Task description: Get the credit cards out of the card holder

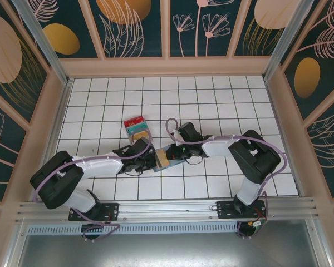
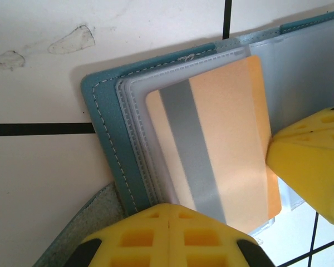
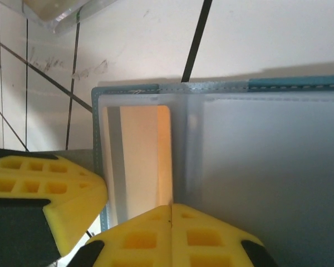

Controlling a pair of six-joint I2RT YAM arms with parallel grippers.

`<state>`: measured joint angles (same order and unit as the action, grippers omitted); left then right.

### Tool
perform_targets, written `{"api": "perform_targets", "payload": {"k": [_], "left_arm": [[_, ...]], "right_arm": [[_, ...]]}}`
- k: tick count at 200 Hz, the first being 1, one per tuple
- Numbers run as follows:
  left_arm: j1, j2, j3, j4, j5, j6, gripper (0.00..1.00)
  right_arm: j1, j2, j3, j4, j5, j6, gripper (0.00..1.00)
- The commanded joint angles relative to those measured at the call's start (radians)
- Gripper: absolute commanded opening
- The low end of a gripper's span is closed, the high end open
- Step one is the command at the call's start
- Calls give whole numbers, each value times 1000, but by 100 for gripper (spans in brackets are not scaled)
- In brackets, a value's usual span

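An open blue holder (image 1: 171, 151) lies mid-table between both arms, with a tan card (image 2: 222, 144) in its clear sleeve (image 3: 267, 167). The left gripper (image 2: 170, 214), fingers together, holds the holder's edge. The right gripper (image 3: 171, 214), also closed, pinches the tan card's edge. A red card (image 1: 134, 120) and teal card (image 1: 139, 131) lie nearby.

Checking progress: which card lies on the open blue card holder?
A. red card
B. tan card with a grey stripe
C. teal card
B: the tan card with a grey stripe lies on the clear sleeves of the slate-blue folding card holder; the red card and teal card lie apart on the white tiled table.
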<state>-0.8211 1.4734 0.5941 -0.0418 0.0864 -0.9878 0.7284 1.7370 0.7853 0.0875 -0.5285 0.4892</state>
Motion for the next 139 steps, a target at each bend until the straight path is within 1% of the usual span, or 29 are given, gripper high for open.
{"api": "perform_targets", "payload": {"k": [1,32,66,93,106,139], "left_arm": [[-7,8,-23,-15,12,-5,0],[-6,1,-29,-17,10,-7,0],[-7,-13,-46,-15,8,-14,0],[-7,-19,-47,-19,7,-15,0],[-7,-24,-44,-22,4,-15,0],[-6,-46,-31,-30,-11,-21,0]], "right_arm": [[9,-6,11,5,-10,-2,0],[-1,-37,-8,-8,24,-5,0],[-46,-87,-51,-13,48,0,0],[-84,-122,-76,-27,44,-15,0],[-97,-148,-81,-41,43,-23,0],[-143,-240,-72,-112,90,-56,0]]}}
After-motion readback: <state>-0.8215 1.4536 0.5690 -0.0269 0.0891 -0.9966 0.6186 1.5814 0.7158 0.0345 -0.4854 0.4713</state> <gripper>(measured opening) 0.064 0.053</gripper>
